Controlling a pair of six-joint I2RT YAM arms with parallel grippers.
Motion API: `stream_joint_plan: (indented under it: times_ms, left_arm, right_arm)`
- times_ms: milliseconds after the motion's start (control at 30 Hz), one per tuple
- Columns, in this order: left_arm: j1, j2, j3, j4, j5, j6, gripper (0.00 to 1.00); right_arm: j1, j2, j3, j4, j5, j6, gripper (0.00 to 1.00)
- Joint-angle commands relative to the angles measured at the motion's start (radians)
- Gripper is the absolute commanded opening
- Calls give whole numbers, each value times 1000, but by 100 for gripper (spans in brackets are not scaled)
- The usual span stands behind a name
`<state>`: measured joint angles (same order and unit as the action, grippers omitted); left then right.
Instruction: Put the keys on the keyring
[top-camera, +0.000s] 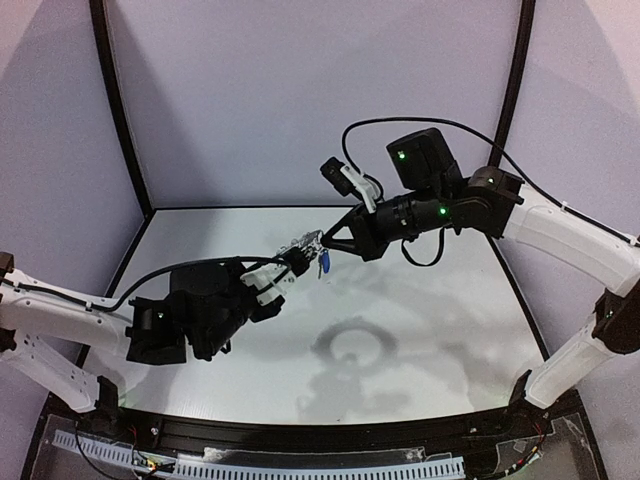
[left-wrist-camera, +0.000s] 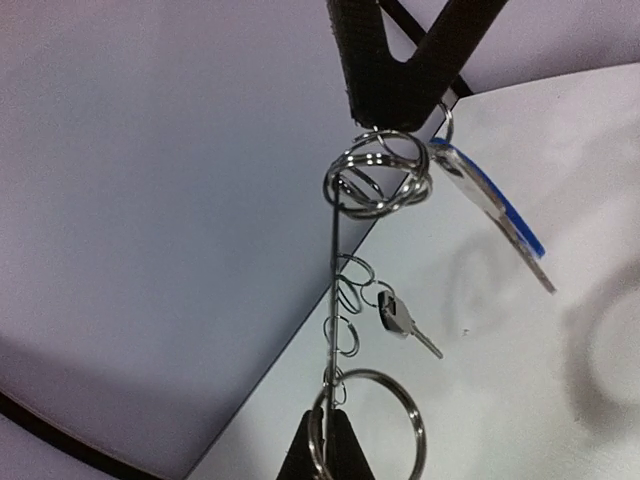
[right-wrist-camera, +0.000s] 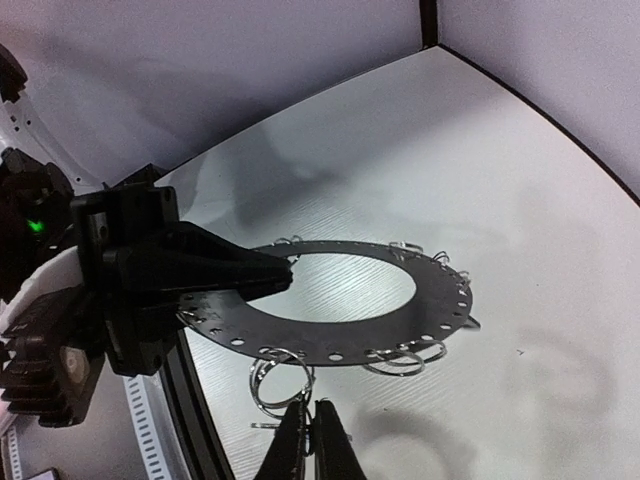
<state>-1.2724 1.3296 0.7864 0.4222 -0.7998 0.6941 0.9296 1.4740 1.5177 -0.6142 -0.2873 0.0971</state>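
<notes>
Silvery-grey keyring (right-wrist-camera: 440, 290) is up off the table (right-wrist-camera: 520, 150), held in mid-air between the two arms. Left gripper (right-wrist-camera: 285, 275) is clamped fully closed on the plate's rim. Right gripper (right-wrist-camera: 312, 425) is pinched closed on the bunched wire loops, not on the rim. It looks to be gripping a wire loop (left-wrist-camera: 378, 180) in a bunched cluster, but I can't tell which strand.

Blue tag (left-wrist-camera: 500, 215) hangs just beside the right fingertips, and its key isn't distinguishable. Small silver key (left-wrist-camera: 402, 320) dangles from a loop partway along the rim and looks already on. I can't find the dark key.

My read is that the step in hand is threading at that loop. To do it well:
- Left arm acts as a rigid anchor and shouldn't let the plate roll.
- Right arm works the loop only, with small moves in the loop's own plane. Thin wire will likely bend if twisted against the plate.
- The cluster looks tangled, so there's a risk of catching two loops. Check that from the left wrist's edge-on view.
- The tag will probably swing, so let it settle before moving.
</notes>
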Motion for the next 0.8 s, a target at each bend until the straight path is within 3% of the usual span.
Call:
stream_joint_plan:
  times_ms: [0, 133, 367, 500, 633, 767]
  left_arm:
    - [-2, -4, 34, 205, -56, 251, 1]
    - [-2, 16, 52, 255, -44, 345, 1]
    - [-2, 12, 35, 357, -15, 518, 1]
    - [2, -9, 17, 460, 38, 597, 1]
    - [4, -36, 7, 480, 103, 614, 1]
    - [6, -1, 1, 528, 143, 760, 1]
  right_arm:
    - [9, -32, -60, 73, 71, 49, 11]
    - [9, -64, -102, 131, 81, 52, 20]
    - [8, -161, -226, 278, 46, 7, 61]
    - [8, -251, -316, 381, 4, -58, 76]
    - [0, -357, -392, 452, 73, -34, 94]
    - [-48, -390, -367, 431, 89, 108, 99]
